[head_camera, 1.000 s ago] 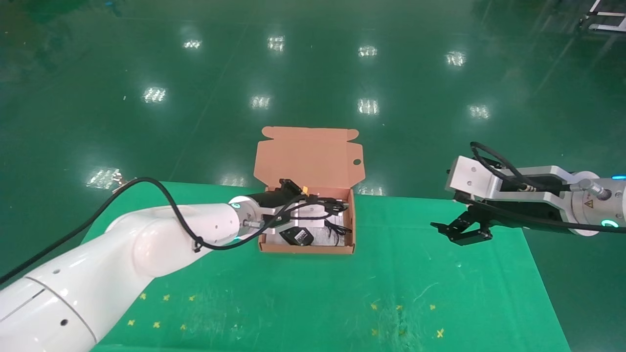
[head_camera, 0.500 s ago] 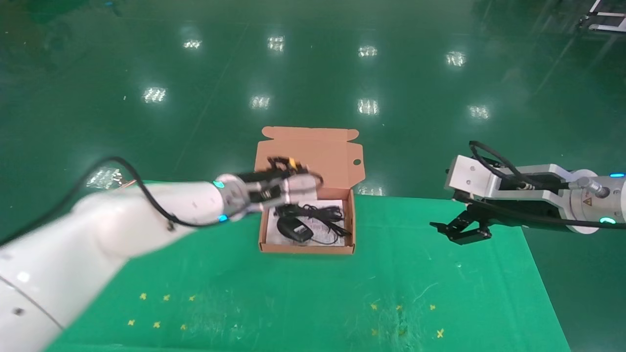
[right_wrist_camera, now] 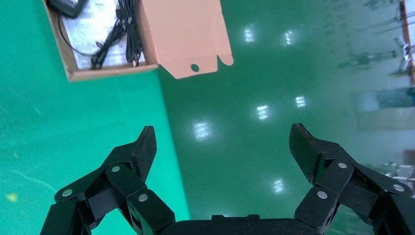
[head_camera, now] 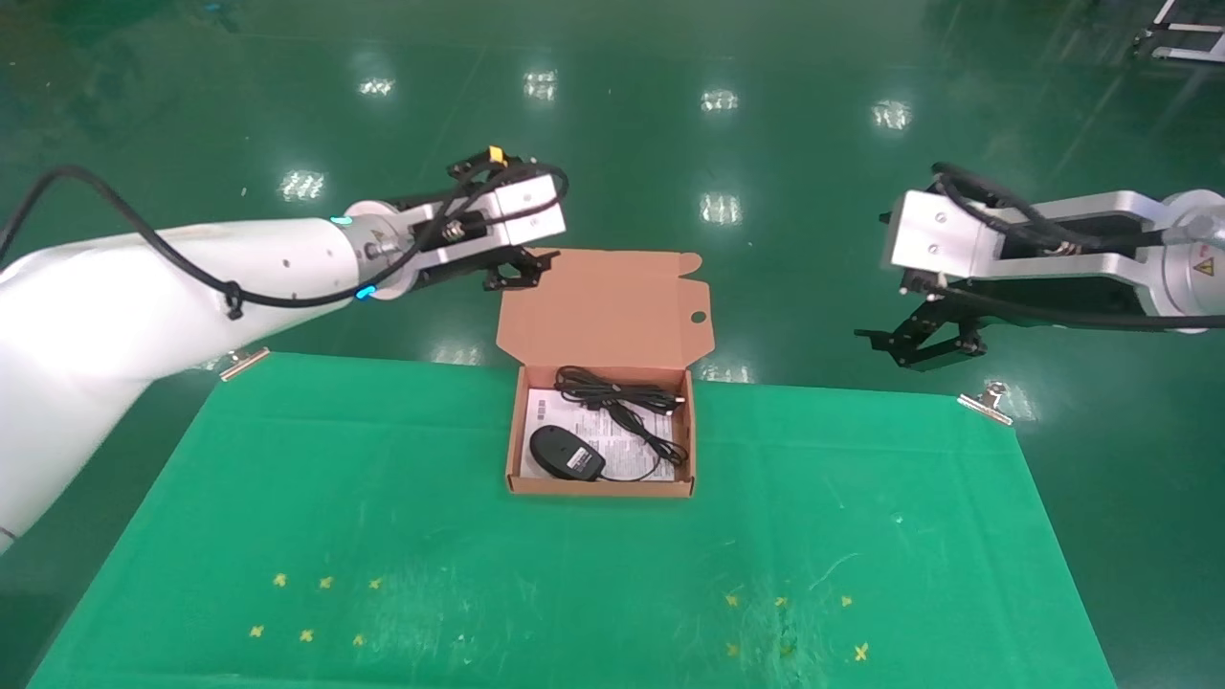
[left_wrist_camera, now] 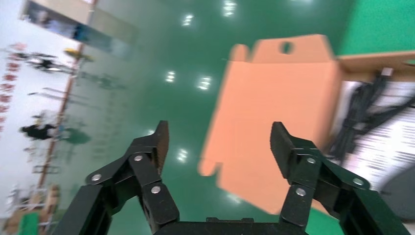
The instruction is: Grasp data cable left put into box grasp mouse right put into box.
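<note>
The orange-brown box (head_camera: 599, 488) stands open on the green cloth, lid (head_camera: 605, 311) raised at the back. Inside, on a white leaflet (head_camera: 622, 446), lie the black mouse (head_camera: 567, 453) at the front left and the bundled black data cable (head_camera: 612, 391) at the back. My left gripper (head_camera: 514, 272) is open and empty, raised high by the lid's upper left corner. My right gripper (head_camera: 924, 342) is open and empty, raised beyond the table's far right edge. The box also shows in the right wrist view (right_wrist_camera: 68, 68) and the lid in the left wrist view (left_wrist_camera: 274, 122).
The green cloth (head_camera: 574, 574) covers the table, held by metal clips at the far left (head_camera: 242, 362) and far right (head_camera: 987, 402). Small yellow marks (head_camera: 316, 603) dot the front. Shiny green floor lies beyond the table.
My left gripper has risen out of the box and swung up and back, leaving the data cable inside. My right gripper has lifted higher at the right.
</note>
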Tool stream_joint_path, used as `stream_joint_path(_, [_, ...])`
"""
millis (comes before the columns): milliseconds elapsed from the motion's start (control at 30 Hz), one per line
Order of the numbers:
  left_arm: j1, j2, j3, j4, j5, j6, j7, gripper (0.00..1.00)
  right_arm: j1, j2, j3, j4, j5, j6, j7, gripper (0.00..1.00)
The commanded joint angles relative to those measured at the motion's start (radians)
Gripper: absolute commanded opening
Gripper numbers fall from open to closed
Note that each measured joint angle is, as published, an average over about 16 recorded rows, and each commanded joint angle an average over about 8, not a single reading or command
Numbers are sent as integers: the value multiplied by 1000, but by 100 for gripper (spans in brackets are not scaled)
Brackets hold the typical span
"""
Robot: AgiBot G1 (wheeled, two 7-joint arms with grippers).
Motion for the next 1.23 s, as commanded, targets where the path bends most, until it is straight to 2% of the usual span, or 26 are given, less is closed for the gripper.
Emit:
stream_joint_path(33, [-21, -6, -7, 5, 6, -4, -8, 100, 28, -6, 6, -1, -10, -20, -14, 100])
stream_joint_path(233, [-35, -7, -11, 14, 11, 2, -18, 100, 55, -18, 4, -4, -22, -60, -27, 100])
stream_joint_path(400, [-13, -32, -38, -5, -36, 45, -18, 100, 25, -19, 44, -6, 1, -88, -35, 100])
stream_joint_path(1133, [216, -277, -301, -198, -500, 441, -17, 100, -388, -6, 546, -22, 317, -371, -142, 100])
stream_joint_path(1233, [232, -295, -319, -211, -533, 468, -17, 100, -417, -5, 581, -23, 339, -391, -149, 100])
